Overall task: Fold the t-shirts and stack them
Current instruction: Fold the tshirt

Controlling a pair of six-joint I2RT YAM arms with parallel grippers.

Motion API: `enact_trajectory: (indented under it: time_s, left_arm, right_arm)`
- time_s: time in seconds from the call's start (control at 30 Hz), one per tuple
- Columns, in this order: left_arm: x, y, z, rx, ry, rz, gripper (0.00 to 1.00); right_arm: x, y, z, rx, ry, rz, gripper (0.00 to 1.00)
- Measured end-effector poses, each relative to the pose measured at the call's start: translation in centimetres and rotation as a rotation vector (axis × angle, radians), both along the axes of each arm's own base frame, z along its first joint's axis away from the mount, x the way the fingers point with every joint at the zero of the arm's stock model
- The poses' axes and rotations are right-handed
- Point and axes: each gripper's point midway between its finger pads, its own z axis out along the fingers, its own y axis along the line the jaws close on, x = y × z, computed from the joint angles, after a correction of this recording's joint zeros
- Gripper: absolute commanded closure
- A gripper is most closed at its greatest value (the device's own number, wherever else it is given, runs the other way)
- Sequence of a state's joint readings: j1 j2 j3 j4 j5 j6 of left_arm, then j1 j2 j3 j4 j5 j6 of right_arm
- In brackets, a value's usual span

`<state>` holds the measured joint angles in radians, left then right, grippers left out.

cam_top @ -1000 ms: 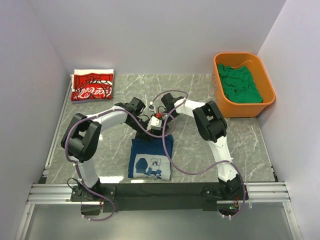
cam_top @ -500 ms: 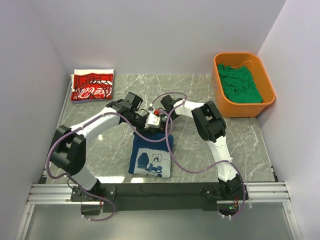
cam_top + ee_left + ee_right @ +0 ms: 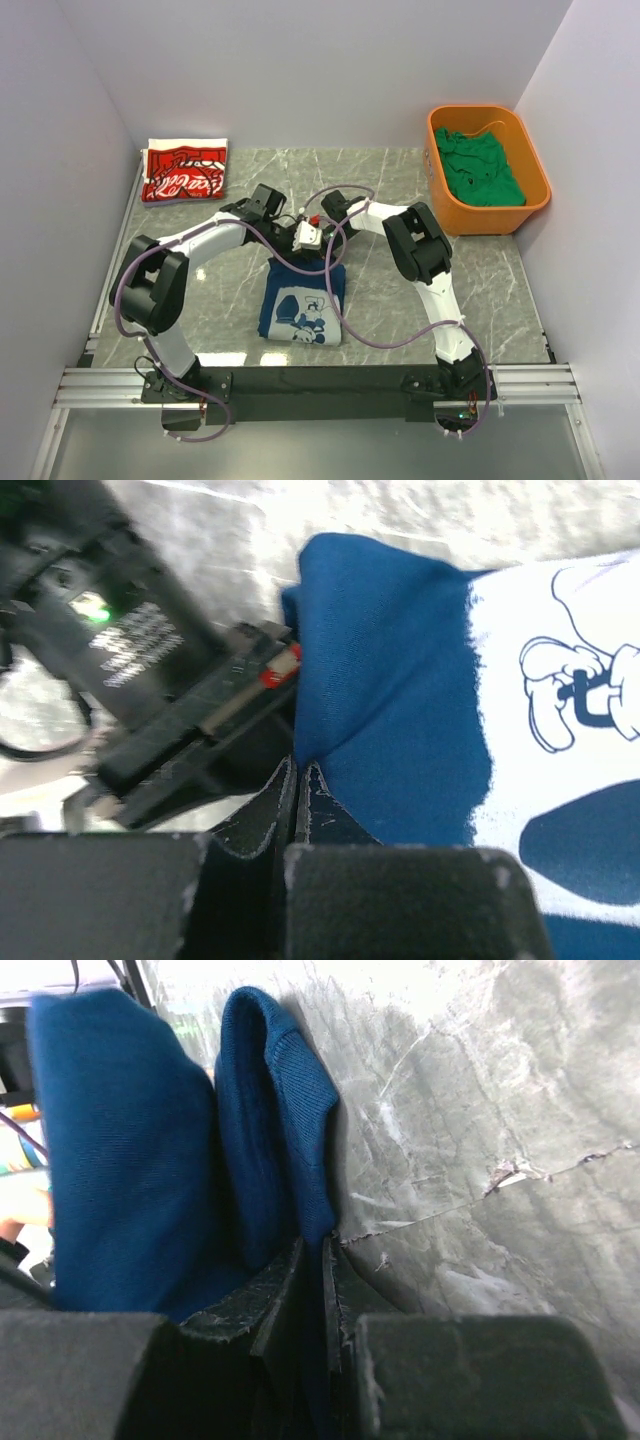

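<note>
Fingers [image 3: 262, 815], left gripper [image 3: 297, 780]: closed tight on a pinch of navy tee [image 3: 390, 710], cloth rising straight out of the seam between the pads.

Fingers [image 3: 285, 1285], right gripper [image 3: 322, 1252]: likewise closed narrow on the same tee's far edge, a rolled fold standing just beside, bare table [image 3: 480, 1160] to the right.

Grippers, position: side by side and nearly touching, mid-table, at the far end of the tee.

Change over the last second: left gripper shifted toward the far side. Tee drawn along with it, its near hem now farther from the near table edge and its far edge raised slightly off the marble.

Navy tee, condition: narrow folded strip, mid-table, white cartoon print face up at the near end.

Red tee [image 3: 184, 170]: folded flat, far left corner, well apart from both arms.

Green tee [image 3: 483, 168]: bunched inside tub [image 3: 540, 200], far right, not yet folded.

Meaning for the task: probably a drag to tauten and straighten the strip ahead of the last fold, far end over near. Both holds apparently secure. Stacking on the red tee not yet begun, and the green tee untouched, so roughly mid-task.
</note>
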<state>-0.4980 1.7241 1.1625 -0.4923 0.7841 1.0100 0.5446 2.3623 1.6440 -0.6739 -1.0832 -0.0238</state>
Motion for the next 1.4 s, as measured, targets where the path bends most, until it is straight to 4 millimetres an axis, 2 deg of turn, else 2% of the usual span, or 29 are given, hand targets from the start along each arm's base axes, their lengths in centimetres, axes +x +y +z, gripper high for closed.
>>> enact_trajectory:
  time_s: [0.17, 0.27, 0.37, 0.47, 0.5, 0.63, 0.73, 0.83, 0.9, 1.0, 1.07, 1.13, 1.2, 1.3, 1.33, 1.4]
  left_arm:
    - [1.2, -0.3, 0.5, -0.024, -0.048, 0.009, 0.99]
    - [1.4, -0.4, 0.0, -0.021, -0.047, 0.007, 0.99]
    - [1.7, -0.4, -0.8, -0.01, -0.046, 0.011, 0.99]
    - [2.1, -0.4, -1.7, 0.004, -0.053, 0.016, 0.89]
    - [2.3, -0.3, -1.9, 0.009, -0.055, 0.02, 0.78]
    - [3.1, 0.3, -2.3, 0.024, -0.048, 0.061, 0.62]
    - [4.8, 1.0, -0.9, 0.003, -0.023, 0.133, 0.6]
    - [7.4, 2.5, 2.4, -0.058, 0.02, 0.247, 0.61]
    - [8.4, 3.7, 4.7, -0.109, 0.069, 0.325, 0.61]
    - [8.0, 5.6, 7.4, -0.167, 0.169, 0.431, 0.6]
    - [6.4, 5.8, 8.7, -0.213, 0.259, 0.482, 0.6]
    - [3.3, 5.3, 8.9, -0.251, 0.407, 0.518, 0.59]
    - [1.5, 5.0, 8.4, -0.261, 0.509, 0.541, 0.59]
    - [-1.2, 4.5, 5.9, -0.248, 0.74, 0.615, 0.59]
    - [-1.6, 4.5, 4.9, -0.238, 0.81, 0.643, 0.59]
    - [-1.8, 4.3, 3.1, -0.216, 0.919, 0.698, 0.59]
  right_arm:
    - [0.0, 0.0, 0.0, 0.0, 0.007, 0.002, 0.8]
    - [0.3, 0.0, 0.0, -0.006, 0.007, -0.001, 0.8]
    - [1.5, -0.1, 0.1, -0.026, -0.022, -0.013, 0.75]
    - [3.8, -0.7, 0.3, -0.044, -0.071, -0.044, 0.7]
    - [4.8, -1.1, 0.4, -0.056, -0.097, -0.06, 0.69]
    - [9.0, -3.6, 0.6, -0.11, -0.186, -0.144, 0.67]
    - [11.6, -6.5, 1.1, -0.166, -0.245, -0.214, 0.67]
    - [12.7, -9.1, 3.3, -0.192, -0.299, -0.274, 0.68]
    - [12.0, -10.1, 5.6, -0.173, -0.323, -0.296, 0.69]
    - [8.8, -9.9, 10.1, -0.087, -0.329, -0.3, 0.71]
    - [6.0, -8.9, 12.6, -0.002, -0.32, -0.279, 0.72]
    - [2.8, -7.4, 13.8, 0.068, -0.287, -0.239, 0.73]
    - [-0.3, -6.0, 13.2, 0.1, -0.228, -0.186, 0.73]
    - [-4.1, -4.2, 10.1, 0.075, -0.112, -0.113, 0.72]
    - [-5.0, -3.7, 9.0, 0.056, -0.075, -0.094, 0.73]
    - [-5.3, -3.4, 7.0, 0.021, -0.024, -0.085, 0.73]
